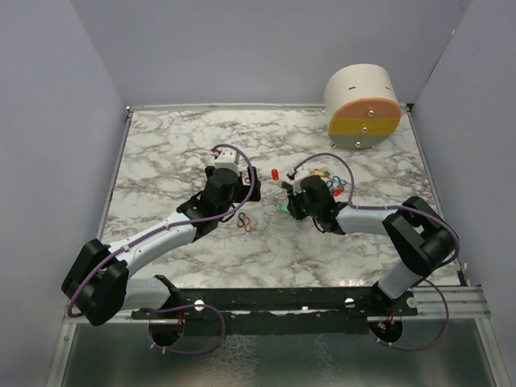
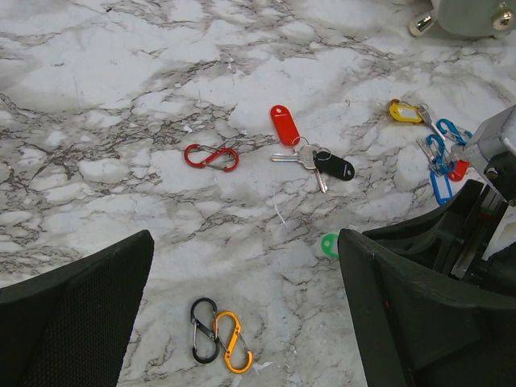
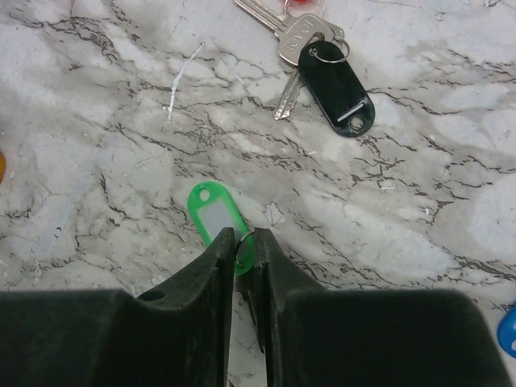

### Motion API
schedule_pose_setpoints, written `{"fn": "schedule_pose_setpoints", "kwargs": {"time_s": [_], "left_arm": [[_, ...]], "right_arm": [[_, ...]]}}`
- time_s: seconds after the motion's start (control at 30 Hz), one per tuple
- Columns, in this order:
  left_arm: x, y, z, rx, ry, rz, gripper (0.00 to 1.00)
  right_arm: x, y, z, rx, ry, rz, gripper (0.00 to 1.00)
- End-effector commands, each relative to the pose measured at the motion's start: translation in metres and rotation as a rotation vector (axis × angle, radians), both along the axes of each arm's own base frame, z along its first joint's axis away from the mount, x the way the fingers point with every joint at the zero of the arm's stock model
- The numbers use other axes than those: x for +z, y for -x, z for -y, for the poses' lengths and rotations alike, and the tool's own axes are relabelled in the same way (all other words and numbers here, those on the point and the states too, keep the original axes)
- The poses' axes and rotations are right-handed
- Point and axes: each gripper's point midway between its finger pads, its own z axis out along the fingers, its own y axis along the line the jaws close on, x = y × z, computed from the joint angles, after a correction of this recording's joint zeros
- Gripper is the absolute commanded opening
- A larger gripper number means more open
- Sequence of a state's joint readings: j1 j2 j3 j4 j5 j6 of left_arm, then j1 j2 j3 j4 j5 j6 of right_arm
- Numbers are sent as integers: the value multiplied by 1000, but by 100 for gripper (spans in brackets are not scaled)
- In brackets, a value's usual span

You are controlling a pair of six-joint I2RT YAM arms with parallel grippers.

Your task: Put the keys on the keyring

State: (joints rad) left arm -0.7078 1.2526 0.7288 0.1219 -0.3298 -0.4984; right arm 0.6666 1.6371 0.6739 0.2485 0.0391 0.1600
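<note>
My right gripper (image 3: 244,235) is shut on the small wire ring of a green-tagged key (image 3: 214,216), which lies flat on the marble; it also shows in the top view (image 1: 281,207). A linked black and orange loop pair, the keyring (image 2: 218,334), lies between the wide-open fingers of my left gripper (image 2: 246,266), which is empty above the table. In the top view the keyring (image 1: 246,222) is just below the left gripper (image 1: 232,211). A red-tagged key (image 2: 284,125) and a black-tagged key (image 2: 333,166) lie joined together. A yellow-tagged key (image 2: 403,111) lies farther right.
A loose red loop (image 2: 211,157) lies left of the red-tagged key. Blue loops and tags (image 2: 439,165) are bunched by the right arm. A cream drum with an orange and yellow face (image 1: 364,106) stands at the back right. Grey walls enclose the marble table (image 1: 161,153).
</note>
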Motion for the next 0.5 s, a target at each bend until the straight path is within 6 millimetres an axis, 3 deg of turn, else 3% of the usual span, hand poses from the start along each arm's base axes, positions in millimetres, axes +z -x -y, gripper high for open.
{"fn": "schedule_pose_setpoints", "kwargs": {"time_s": [0.0,0.23,0.47], "left_arm": [[6,-1,-2,-2,9,19,99],[6,-1,-1,-4,10,18,99],[6,-1,-1,-2,13,17,99]], "right_arm": [[10,-3,6,-35,21,30,13],[22,-6,7,-47,11,53,1],[35,-7,6,-43,-8,81,1]]}}
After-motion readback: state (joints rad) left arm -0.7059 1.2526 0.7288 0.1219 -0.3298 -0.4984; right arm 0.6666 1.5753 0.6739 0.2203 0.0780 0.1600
